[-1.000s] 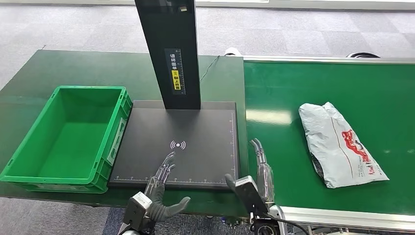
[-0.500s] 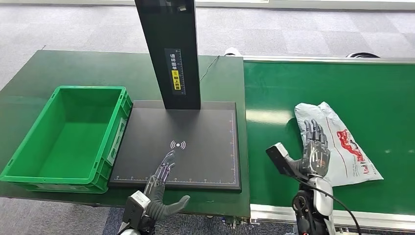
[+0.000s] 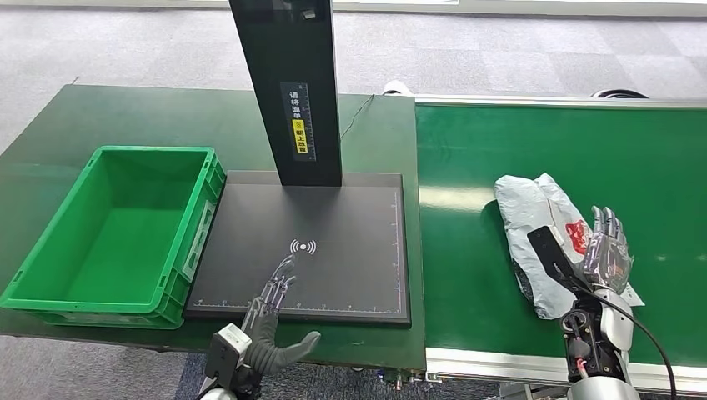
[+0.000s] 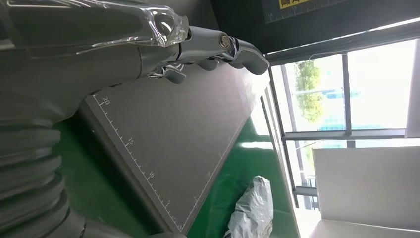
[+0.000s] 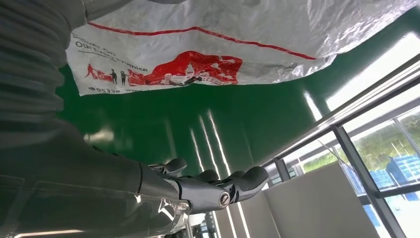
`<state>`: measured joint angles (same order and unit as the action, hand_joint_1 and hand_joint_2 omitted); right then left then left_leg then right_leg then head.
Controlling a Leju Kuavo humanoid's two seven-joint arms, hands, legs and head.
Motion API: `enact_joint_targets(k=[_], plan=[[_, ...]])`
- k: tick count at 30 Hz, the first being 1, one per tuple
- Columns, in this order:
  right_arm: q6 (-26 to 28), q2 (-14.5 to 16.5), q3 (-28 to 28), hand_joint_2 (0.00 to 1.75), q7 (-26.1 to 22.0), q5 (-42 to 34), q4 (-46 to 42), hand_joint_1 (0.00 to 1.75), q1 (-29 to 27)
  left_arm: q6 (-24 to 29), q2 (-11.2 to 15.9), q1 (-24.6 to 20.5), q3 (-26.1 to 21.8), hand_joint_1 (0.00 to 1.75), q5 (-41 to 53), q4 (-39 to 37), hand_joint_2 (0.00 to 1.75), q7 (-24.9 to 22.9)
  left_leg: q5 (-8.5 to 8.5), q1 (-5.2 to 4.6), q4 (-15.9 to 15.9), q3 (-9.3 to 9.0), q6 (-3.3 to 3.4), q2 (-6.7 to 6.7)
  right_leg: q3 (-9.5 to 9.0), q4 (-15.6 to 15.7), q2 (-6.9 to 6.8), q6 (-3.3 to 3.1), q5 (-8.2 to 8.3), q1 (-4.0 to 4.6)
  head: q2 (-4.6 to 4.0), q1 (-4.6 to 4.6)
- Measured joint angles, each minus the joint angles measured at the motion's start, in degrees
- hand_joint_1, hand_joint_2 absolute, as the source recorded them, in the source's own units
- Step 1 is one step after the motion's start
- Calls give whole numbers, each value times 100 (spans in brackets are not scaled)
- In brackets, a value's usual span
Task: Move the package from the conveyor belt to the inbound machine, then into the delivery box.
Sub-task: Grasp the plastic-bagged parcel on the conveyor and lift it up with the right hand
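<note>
The package (image 3: 527, 218), a grey-white plastic mailer with red print, lies on the green conveyor belt (image 3: 584, 142). My right hand (image 3: 607, 247) hovers over the package's right edge with its fingers stretched out and nothing in it. In the right wrist view the package (image 5: 198, 44) lies across from the straight fingers (image 5: 218, 191), with bare belt between them. My left hand (image 3: 271, 310) is open over the front edge of the inbound machine's black plate (image 3: 333, 217). The left wrist view shows its fingers (image 4: 218, 43) above the plate (image 4: 173, 134) and the package (image 4: 255, 203) far off.
The machine's black column (image 3: 292, 92) rises from the back of the plate. A green delivery box (image 3: 50, 242) stands left of the plate on the dark green table. The belt's metal rim (image 3: 500, 365) runs along the front.
My right hand has swung from the belt's left edge across the package to its right side. The package has shifted a little left and bunched up. The left hand has stayed put.
</note>
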<state>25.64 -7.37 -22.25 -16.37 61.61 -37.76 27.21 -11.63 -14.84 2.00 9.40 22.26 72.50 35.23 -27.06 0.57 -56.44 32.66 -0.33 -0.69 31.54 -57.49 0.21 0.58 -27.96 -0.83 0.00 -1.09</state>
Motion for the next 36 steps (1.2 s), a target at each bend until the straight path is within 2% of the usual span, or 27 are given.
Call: enact_joint_targets(k=[4, 8, 11, 15, 20, 21, 24, 25, 31, 36], plan=[[-388, -16, -100, 175, -147, -174, 197, 0, 41, -37, 0, -20, -3, 0, 4, -5, 175, 2, 0, -1, 0, 0, 0, 1, -1, 0, 1, 0, 0, 0, 1, 0], [-1382, -36, -146, 175, -213, -354, 516, 0, 113, -75, 3, -91, -13, 0, 8, -67, 175, 49, 0, -1, 0, 0, 0, 1, -1, 0, 0, 0, 0, -1, 1, 1], [-1934, -43, -149, 175, -174, -368, 756, 0, 124, -92, 16, -163, -21, 0, 8, -161, 175, 98, 0, -1, 0, 0, 0, 0, -1, 0, -1, 0, 0, -1, 2, 1], [-2408, -56, -111, 175, 123, -191, 987, 0, 147, -138, 17, -266, -21, 0, 14, -257, 175, 103, 0, 1, 0, -3, 0, 2, -2, 0, 0, 0, 0, 1, 1, -1], [-2720, -51, 84, 175, 835, 207, 1099, 0, 294, -205, 14, -393, -14, 0, 17, -324, 175, 59, -2, 2, 0, -32, 0, 3, -32, 2, 0, 1, -4, 2, 0, 1], [-2734, -45, 130, 175, 959, 269, 1115, 8, 323, -208, 13, -406, -14, 0, 16, -331, 175, 46, -2, 2, 0, -38, 0, 2, -39, 2, -1, 2, -5, 2, 0, 1], [-2751, -17, 254, 175, 1230, 407, 1179, 137, 403, -212, 13, -440, -11, 0, 12, -354, 175, 2, -2, 1, -1, -53, 1, 1, -53, 3, -2, 3, -5, 1, 1, 1], [-2758, -4, 290, 175, 1278, 438, 1195, 173, 425, -213, 13, -448, -11, 0, 10, -361, 175, -7, -2, 1, -1, -56, 1, 2, -58, 3, -2, 3, -4, 1, 1, 1], [-2768, 67, 412, 175, 1315, 515, 1216, 175, 526, -208, 13, -456, -11, 0, 5, -374, 175, -13, -1, 1, -2, -74, 2, 6, -75, 3, 3, 4, -2, 2, 1, 1], [-2666, 90, 417, 175, 1090, 474, 1215, 175, 549, -178, 11, -453, -11, 0, -1, -374, 175, -17, -1, 3, -2, -75, 1, 7, -75, 3, 5, 3, -1, 5, 1, 1]])
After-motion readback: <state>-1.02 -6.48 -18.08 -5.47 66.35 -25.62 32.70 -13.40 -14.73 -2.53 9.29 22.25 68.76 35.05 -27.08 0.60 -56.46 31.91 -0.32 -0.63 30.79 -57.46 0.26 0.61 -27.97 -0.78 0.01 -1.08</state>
